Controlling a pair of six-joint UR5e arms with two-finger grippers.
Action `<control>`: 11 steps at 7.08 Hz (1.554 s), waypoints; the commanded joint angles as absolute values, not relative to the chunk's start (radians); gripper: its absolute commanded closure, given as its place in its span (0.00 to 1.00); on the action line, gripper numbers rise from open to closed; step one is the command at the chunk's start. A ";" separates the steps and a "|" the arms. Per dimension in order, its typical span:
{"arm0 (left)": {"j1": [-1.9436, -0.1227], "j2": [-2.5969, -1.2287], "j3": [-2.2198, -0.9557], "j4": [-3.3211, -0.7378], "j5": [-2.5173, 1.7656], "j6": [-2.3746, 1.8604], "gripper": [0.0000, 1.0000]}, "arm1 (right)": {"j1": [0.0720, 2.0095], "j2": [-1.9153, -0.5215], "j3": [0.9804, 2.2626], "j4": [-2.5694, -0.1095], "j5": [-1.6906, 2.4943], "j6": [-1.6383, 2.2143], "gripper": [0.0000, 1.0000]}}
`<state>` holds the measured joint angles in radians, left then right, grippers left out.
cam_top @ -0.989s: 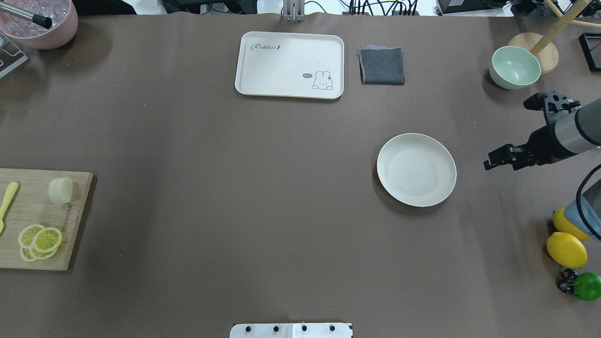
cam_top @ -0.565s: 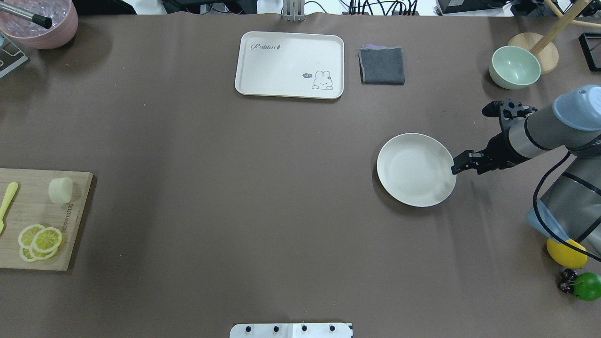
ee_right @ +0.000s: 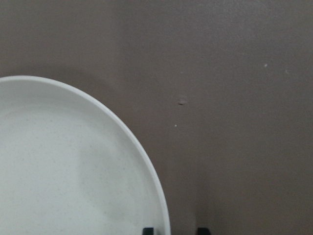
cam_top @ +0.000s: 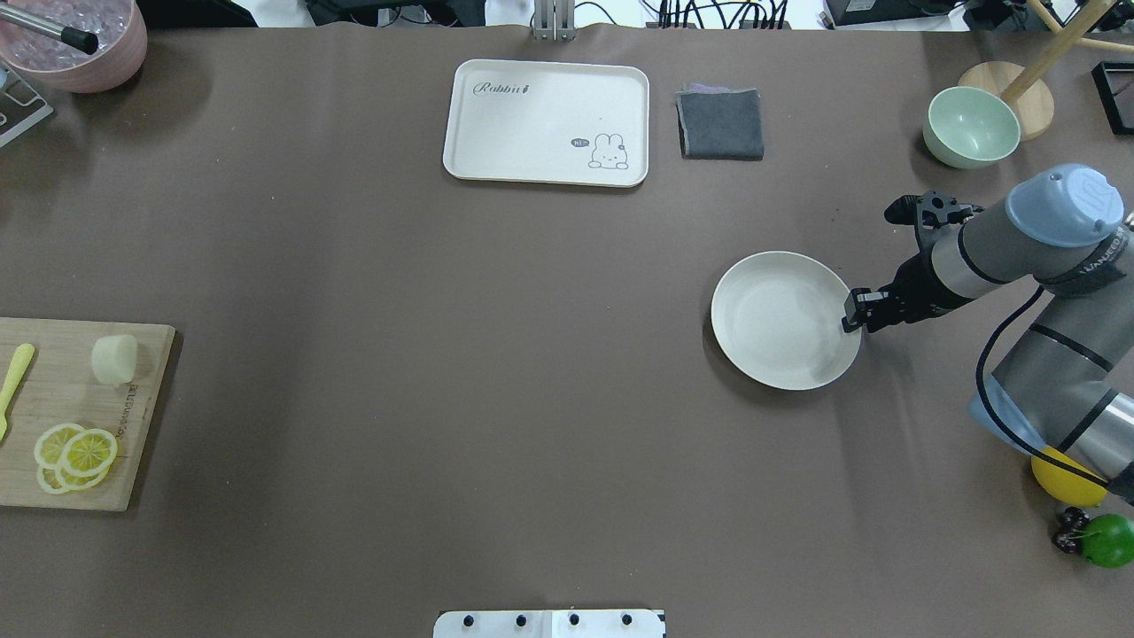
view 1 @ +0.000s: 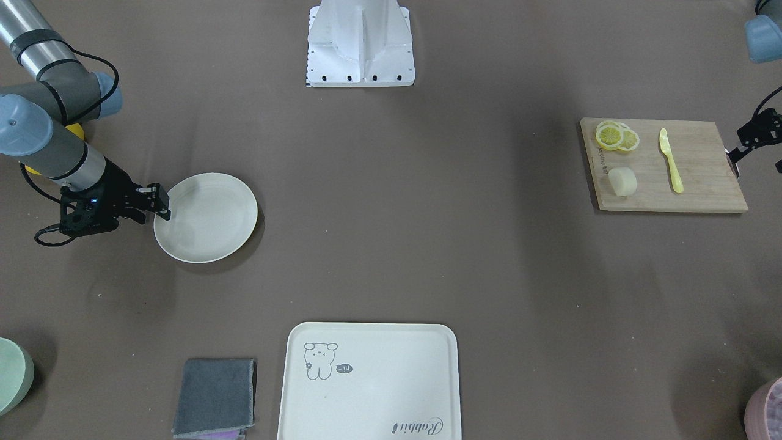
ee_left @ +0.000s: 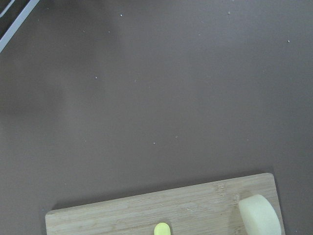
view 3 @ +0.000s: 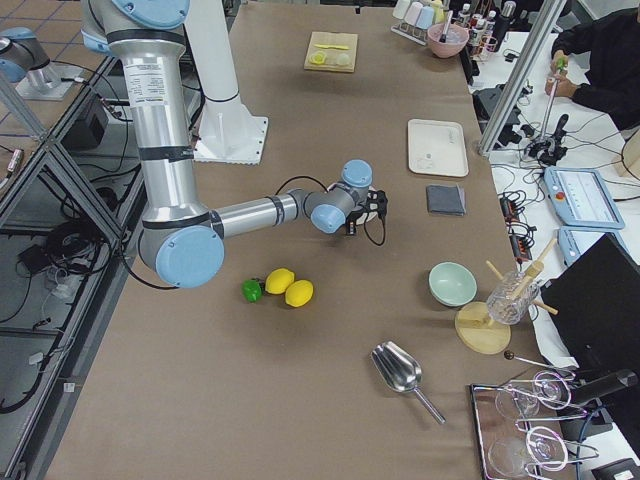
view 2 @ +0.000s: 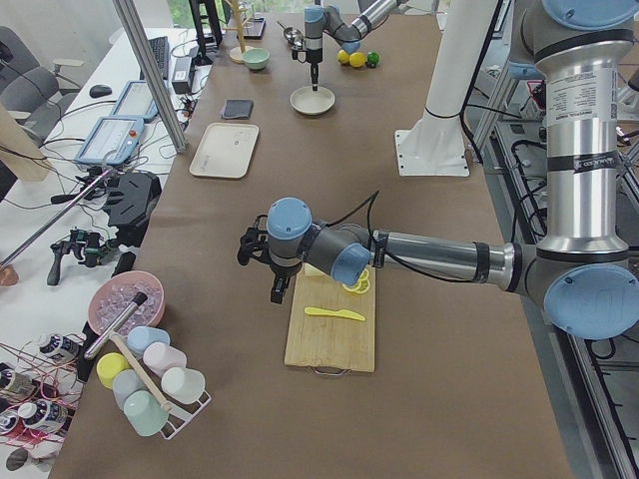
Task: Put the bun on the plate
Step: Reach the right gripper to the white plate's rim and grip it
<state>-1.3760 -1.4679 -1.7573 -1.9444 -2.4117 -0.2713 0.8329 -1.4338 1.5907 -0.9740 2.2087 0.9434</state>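
**Right claw at the plate's rim, bun on the cutting board**

Brown paper covers the whole table, and the task's two things lie well apart on it. The plate sits bare toward the robot's right. The right gripper is low at the plate's near-right edge. In the right wrist view its two dark fingertips are spread, one inside the rim and one outside it on the table, with nothing pinched between them.

The bun rests on a wooden cutting board at the far left of the table. It lies beside a yellow plastic knife, with lemon slices stacked nearby. The left gripper hangs just off the board's edge, apart from the bun. Its fingers are spread wide.

A cream tray with a rabbit drawing and a folded grey cloth lie side by side at the far edge. A pale green bowl stands beyond the right arm.
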 commanded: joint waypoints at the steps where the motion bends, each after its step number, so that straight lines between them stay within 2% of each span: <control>1: -1.376 -1.476 -1.756 -1.945 -2.411 -0.272 0.03 | 0.831 -1.433 1.592 -0.974 2.207 0.945 1.00; 4: -1.371 -1.491 -1.759 -1.942 -2.410 -0.273 0.03 | 0.834 -1.424 1.632 -0.974 2.215 0.968 1.00; 6: -1.338 -1.523 -1.762 -1.936 -2.367 -0.523 0.03 | 0.833 -1.376 1.687 -0.974 2.238 1.088 1.00; 8: -1.212 -1.520 -1.807 -1.940 -2.327 -0.721 0.03 | 0.751 -1.275 1.701 -0.973 2.224 1.278 1.00; 11: -1.036 -1.511 -1.786 -2.021 -2.188 -0.912 0.03 | 0.576 -1.194 1.701 -0.974 2.045 1.420 1.00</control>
<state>-1.1062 -1.5128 -1.7974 -1.9822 -2.2272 -0.8214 0.6377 -1.2203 1.7047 -0.9729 2.1039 1.3742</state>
